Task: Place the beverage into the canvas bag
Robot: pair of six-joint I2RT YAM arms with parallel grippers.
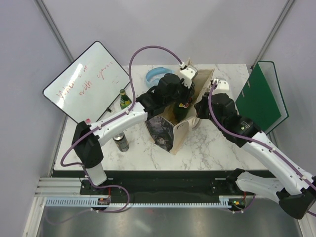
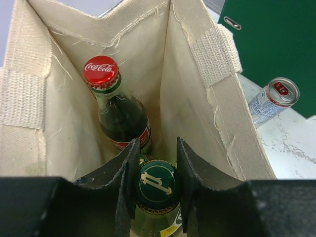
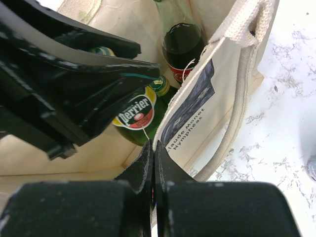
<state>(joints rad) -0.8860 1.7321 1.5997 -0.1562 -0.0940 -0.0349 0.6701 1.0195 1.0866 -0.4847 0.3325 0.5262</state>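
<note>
A: Where's the beverage?
B: It's the green Perrier bottle (image 2: pixel 157 183), glass, upright, already down inside the canvas bag (image 2: pixel 192 113). The left fingers (image 2: pixel 126 182) clamp its neck just under the cap, one each side

A: Other arm?
B: The right fingers (image 3: pixel 143 168) are pressed together on the bag's near rim. Cloth looks pinched between the tips, holding the mouth apart, I'd judge

A: Anything else in there?
B: A Coca-Cola bottle (image 2: pixel 118 111) with a red crown cap and dark liquid, leaning toward the far wall just beside the Perrier. Can't tell if glass touches glass

A: Handling?
B: Full glass bottle, so probably heavy for its size. It's rigid, smooth, slippery and breakable. The neck under the cap lip is the sane hold: it's narrow and the lip stops it sliding through. Lower gently, a knock against the Coke could chip it. The bag's the opposite: soft woven beige cloth, limp walls, frayed seams, ribbed webbing handles. It likely sags shut unless held, so take it by rim or handle

A: Outside the bag?
B: A silver-topped can (image 2: pixel 273 101) stands on the white marbled surface (image 2: pixel 291 148) beside the bag, with a green binder (image 2: pixel 266 39) behind it. The dark grey print on the bag's outer face reads Claude Monet Nymphéas

A: Progress?
B: Bottle's in but not released. Can't see whether its base rests on the bottom
</note>
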